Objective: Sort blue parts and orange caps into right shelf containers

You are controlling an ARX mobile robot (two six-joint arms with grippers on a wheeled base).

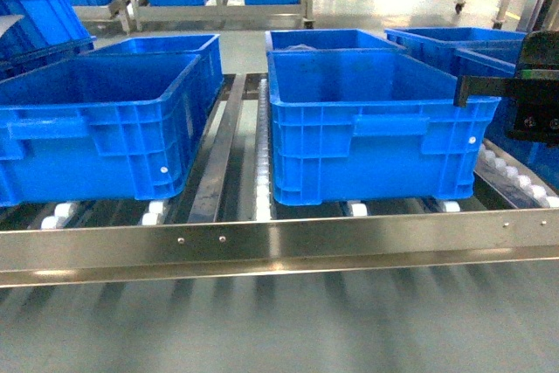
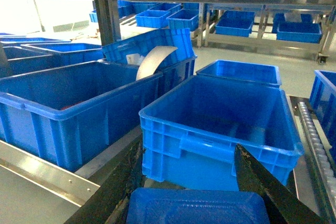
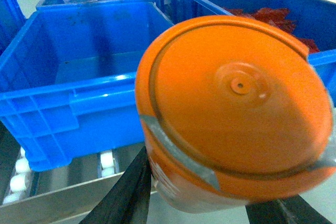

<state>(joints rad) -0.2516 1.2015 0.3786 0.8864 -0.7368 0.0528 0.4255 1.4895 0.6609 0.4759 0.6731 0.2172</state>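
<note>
Roller-shelf rails sit below the right claw (image 3: 199, 203), which clamps a round orange plastic cap (image 3: 236, 114) short of the blue ribbed plastic crate (image 3: 89, 77) ahead, so releasing early would likely drop it onto them.

right crate (image 1: 376, 128) on roller rack (image 1: 262, 246) | left crate (image 1: 87, 128) beside it | more crates (image 1: 332, 39) behind

A fixed part by the camera shows in the head view as a black block with two small pale screw heads. In the wrist views, my left gripper (image 2: 191, 192) and the right one's fingers (image 3: 123, 195) appear as matte black, tapering blades.
</note>
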